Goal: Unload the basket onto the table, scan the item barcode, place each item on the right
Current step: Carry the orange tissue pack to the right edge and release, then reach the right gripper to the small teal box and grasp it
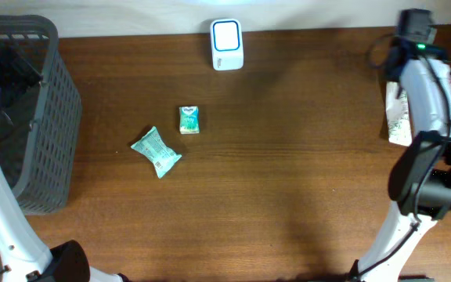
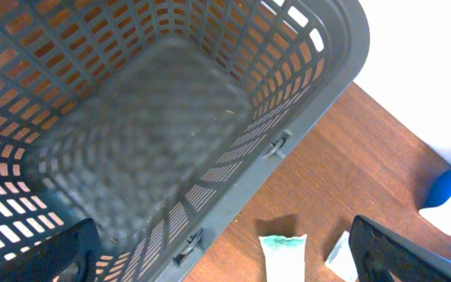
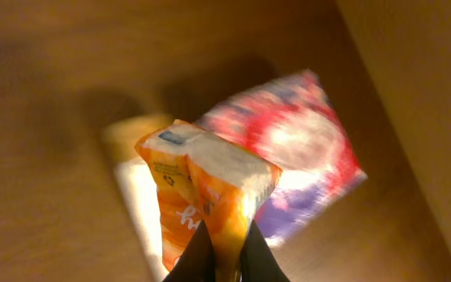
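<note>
My right gripper is shut on the lower edge of an orange packet, which hangs above the table with a small white label on its end. In the overhead view the right gripper is at the far right, away from the white-and-blue scanner at the back middle; the orange packet cannot be made out there. My left gripper is open with nothing in it, over the grey basket.
Under the held packet lie a pink-and-purple packet and a white one. Two green-and-white packets lie mid-table. The basket takes up the left edge.
</note>
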